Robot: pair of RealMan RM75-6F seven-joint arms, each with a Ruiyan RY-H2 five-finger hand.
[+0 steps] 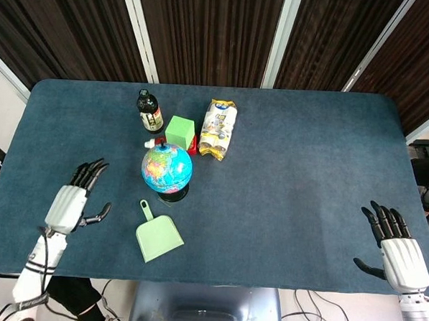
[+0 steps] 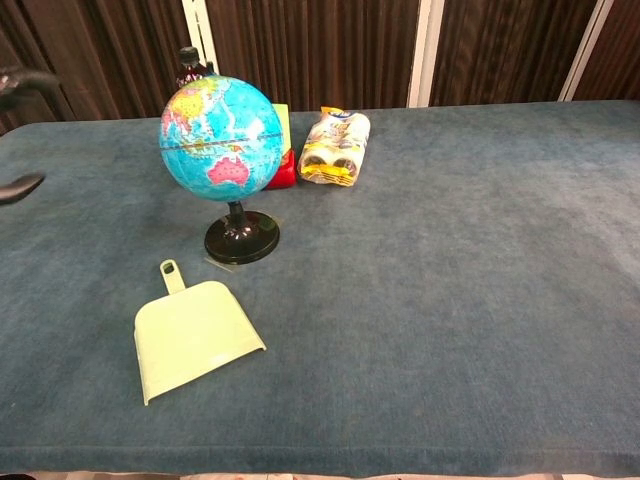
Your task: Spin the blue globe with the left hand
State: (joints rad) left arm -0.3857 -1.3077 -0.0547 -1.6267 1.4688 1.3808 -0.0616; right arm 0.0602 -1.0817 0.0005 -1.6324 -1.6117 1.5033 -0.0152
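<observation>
The blue globe (image 1: 166,168) stands upright on its black base, on the desk (image 1: 293,165) just beyond the green dustpan (image 1: 157,236). The left hand (image 1: 72,203) hovers well apart from it, fingers (image 1: 88,172) spread, holding nothing.

Looked like a robot test lab, not a home. Tabletop (image 1: 307,172) was covered edge to edge in dark blue felt-like cloth, backed by dark slatted wall panels (image 1: 207,31) with white vertical strips (image 1: 280,38). Loose cables (image 1: 315,306) ran on the floor past the near edge. Props near the far-left part were an unrelated mix: globe (image 1: 166,169), green dustpan (image 1: 158,235), dark bottle (image 1: 149,112), snack pack (image 1: 219,128), green block (image 1: 178,130).
</observation>
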